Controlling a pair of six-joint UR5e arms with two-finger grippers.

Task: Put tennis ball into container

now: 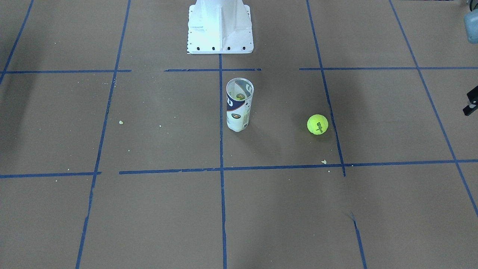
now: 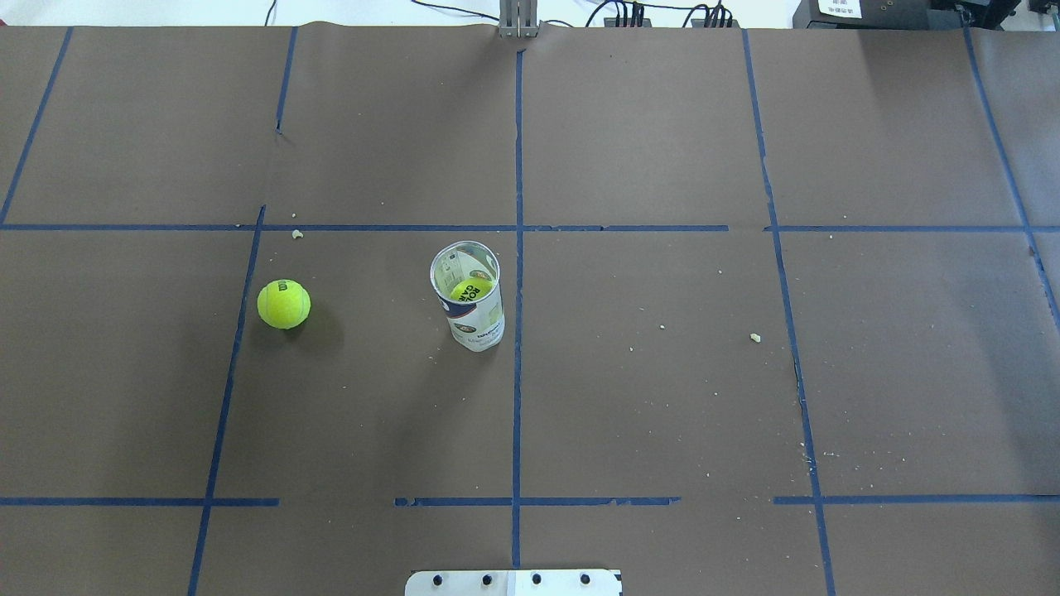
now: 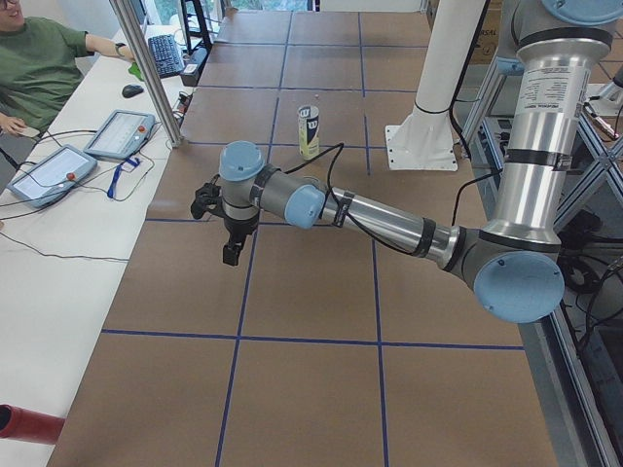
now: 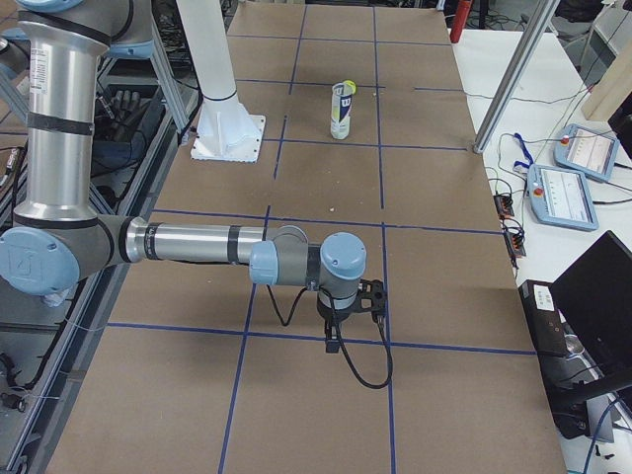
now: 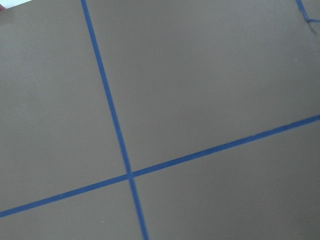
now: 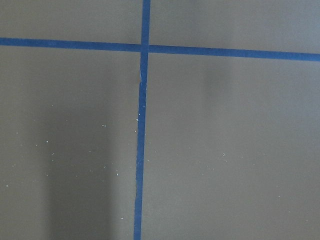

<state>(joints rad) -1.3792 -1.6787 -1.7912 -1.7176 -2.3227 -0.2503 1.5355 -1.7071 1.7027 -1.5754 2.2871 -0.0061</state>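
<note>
- The tennis ball point(image 2: 283, 304) sits on the brown table point(image 2: 662, 397), on the robot's left side. Nothing is touching it.
- The container point(image 2: 468, 294) stands straight up near the middle of the table with its open mouth pointing up. The ball is to its left, well apart from it.
- From above I can see something yellow-green with dark letters already down inside the tube.
- The left gripper point(image 3: 231, 255) hangs over bare table, out toward the left end. I cannot tell how wide its fingers are, and I see nothing in them.
- The right gripper point(image 4: 334, 336) hangs far off at the right end. I cannot tell about its fingers either, and I see nothing held.
- Both wrist cameras show only table and blue tape lines point(image 5: 125, 170).
- I think the left arm is much the nearer one. From its fingers the ball lies to the right, toward the middle, so it should reach in that way, then come down from the top.
</note>
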